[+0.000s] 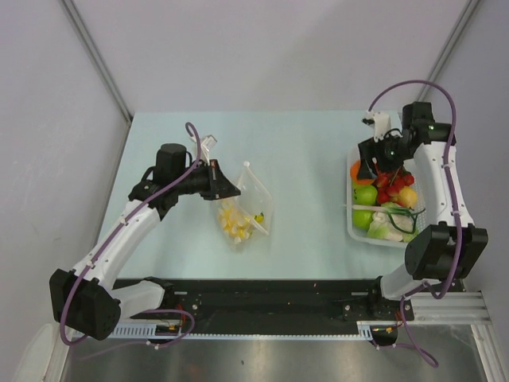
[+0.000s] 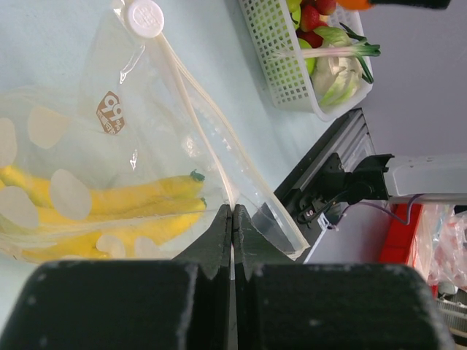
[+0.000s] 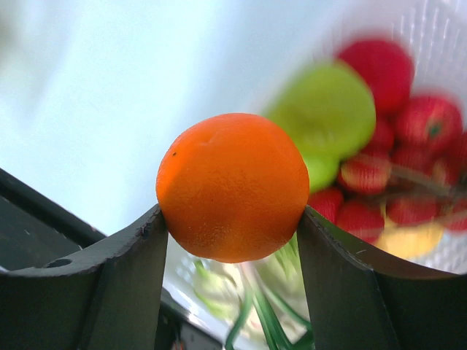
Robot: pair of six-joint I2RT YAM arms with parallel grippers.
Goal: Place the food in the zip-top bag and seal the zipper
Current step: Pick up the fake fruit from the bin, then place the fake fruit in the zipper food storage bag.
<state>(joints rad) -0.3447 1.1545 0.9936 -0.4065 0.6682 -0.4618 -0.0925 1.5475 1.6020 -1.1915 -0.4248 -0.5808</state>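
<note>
**Right gripper has the orange; left gripper pinches the bag's mouth open**

Right gripper (image 3: 232, 216) is closed about halfway, with its two fingers pressed against opposite flanks of the orange (image 3: 232, 186). The fruit sits at its widest between them, which looks like a secure hold for carrying. In the overhead view this gripper hangs at the basket's (image 1: 355, 232) 11 o'clock corner. The basket is at 3 o'clock on the table (image 1: 302, 159) and holds the rest of the food: green apples (image 1: 364, 194), red pieces and leafy greens.

Left gripper (image 2: 232, 227) has its jaws fully together, nipping the film of the zip-top bag (image 2: 109, 138) right at the mouth edge. The bag lies at about 9 o'clock from the table's centre, well apart from the basket. Its mouth runs toward 12 o'clock, and yellow bananas (image 2: 109, 208) are already inside.

The left wrist view shows why the bag is pinched there. The two tracks of the zipper (image 2: 195, 109) spread apart from the round white slider (image 2: 146, 16), so one lip is raised and the floppy opening gapes instead of collapsing flat.

My judgement is that the task is at the loading stage. The orange has to travel toward 9 o'clock and go in through that gap. The bag film is slippery, so the lip could pull free of the pinch, and the zipper is not yet closed.
</note>
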